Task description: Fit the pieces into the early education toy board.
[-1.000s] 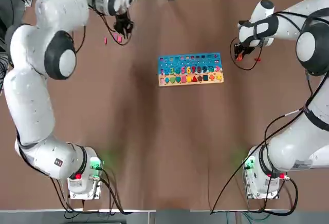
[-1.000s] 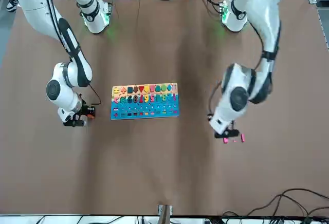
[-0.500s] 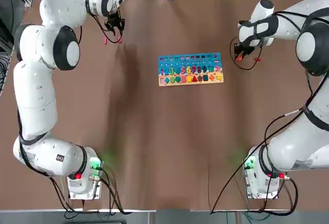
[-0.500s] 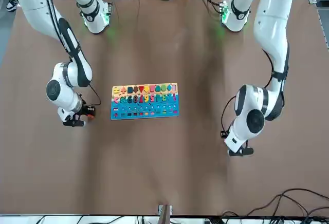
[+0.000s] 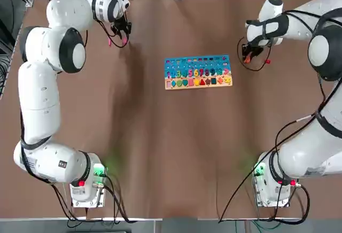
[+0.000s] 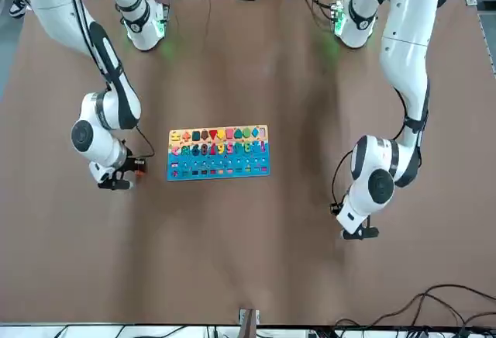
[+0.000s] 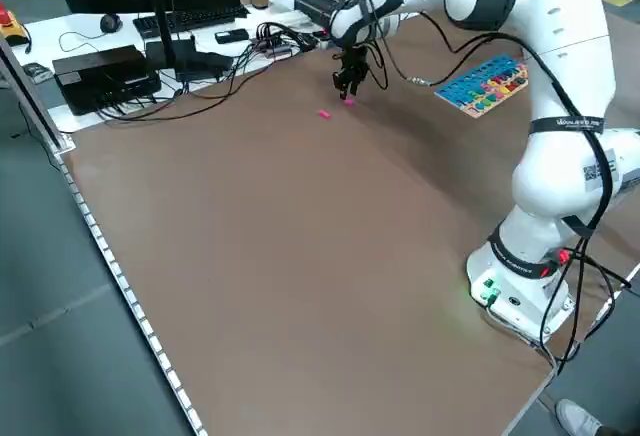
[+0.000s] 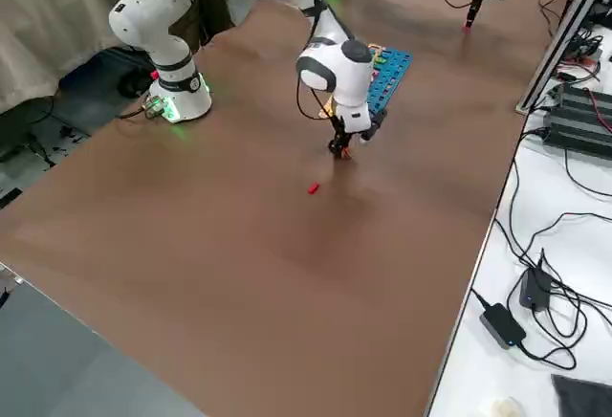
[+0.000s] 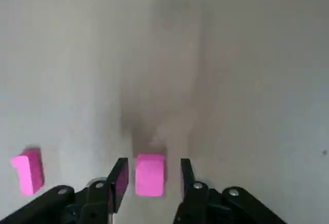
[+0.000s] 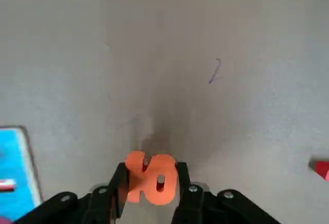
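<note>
A small pink rectangular block (image 9: 149, 175) is seen between the fingers of the left gripper (image 9: 149, 183), with a clear gap on each side, so the fingers are spread around it and not yet pressed on it; its long axis runs along the fingers' own length, so that its narrow width is presented to the closing direction. A second pink piece, shaped like a numeral one (image 9: 26, 171), lies on the brown table (image 5: 160, 137) well off to one side of that gripper, outside the fingers. The small flat toy board with a blue upper half and a pale wooden lower strip (image 5: 197, 72) lies mid-table, well apart from the left gripper and nearer to the right gripper (image 10: 150, 180). An orange piece shaped like the number ten (image 10: 149, 178) is pinched between the right gripper's fingers, which are pressed against its two ends, the piece's long axis spanning the gap. A blue corner of the board appears to one side of it, and a tiny red piece (image 10: 321, 168) lies on the table to the other side. It is judged that only a straight closing on the pink block is wanted next.
</note>
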{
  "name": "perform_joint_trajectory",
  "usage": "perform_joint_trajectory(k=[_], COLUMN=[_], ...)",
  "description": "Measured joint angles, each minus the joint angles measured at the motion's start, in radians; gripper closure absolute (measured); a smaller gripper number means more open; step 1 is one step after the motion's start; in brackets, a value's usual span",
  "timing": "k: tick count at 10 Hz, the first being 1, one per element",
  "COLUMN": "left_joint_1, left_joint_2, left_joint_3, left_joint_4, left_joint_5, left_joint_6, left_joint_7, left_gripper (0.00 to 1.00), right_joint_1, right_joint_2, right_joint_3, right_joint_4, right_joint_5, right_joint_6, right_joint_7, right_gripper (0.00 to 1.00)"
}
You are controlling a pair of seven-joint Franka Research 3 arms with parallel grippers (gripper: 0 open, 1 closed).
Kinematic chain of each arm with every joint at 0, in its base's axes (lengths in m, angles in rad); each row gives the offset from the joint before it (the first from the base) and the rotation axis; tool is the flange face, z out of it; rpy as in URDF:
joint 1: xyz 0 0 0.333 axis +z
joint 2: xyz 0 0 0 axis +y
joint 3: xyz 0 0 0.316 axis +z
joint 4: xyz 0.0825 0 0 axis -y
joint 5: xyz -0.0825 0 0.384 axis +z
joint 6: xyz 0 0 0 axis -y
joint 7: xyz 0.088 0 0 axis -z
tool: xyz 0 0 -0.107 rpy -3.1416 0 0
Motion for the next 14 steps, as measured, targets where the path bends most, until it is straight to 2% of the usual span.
perform_joint_trajectory(k=[2, 6, 9, 14], left_joint_1=[0.004, 0.003, 0.003, 0.003], left_joint_2=[0.005, 0.002, -0.009, -0.020], left_joint_3=[0.000, -0.001, -0.001, -0.002], left_joint_4=[-0.041, -0.042, -0.042, -0.043], left_joint_5=[0.000, 0.000, 0.000, 0.000], left_joint_6=[0.064, 0.060, 0.028, -0.007], left_joint_7=[0.000, 0.001, 0.001, 0.003], left_gripper=[0.51, 0.52, 0.52, 0.56], right_joint_1=[0.064, 0.232, 0.318, 0.369], right_joint_2=[-0.047, -0.098, -0.098, -0.034], right_joint_3=[0.002, 0.004, 0.003, 0.002], right_joint_4=[-0.006, -0.035, -0.042, -0.055], right_joint_5=[0.000, 0.000, 0.000, 0.001], right_joint_6=[-0.017, -0.018, 0.001, 0.099], right_joint_7=[0.001, 0.006, 0.092, 0.222], right_gripper=[0.58, 0.58, 0.58, 0.58])
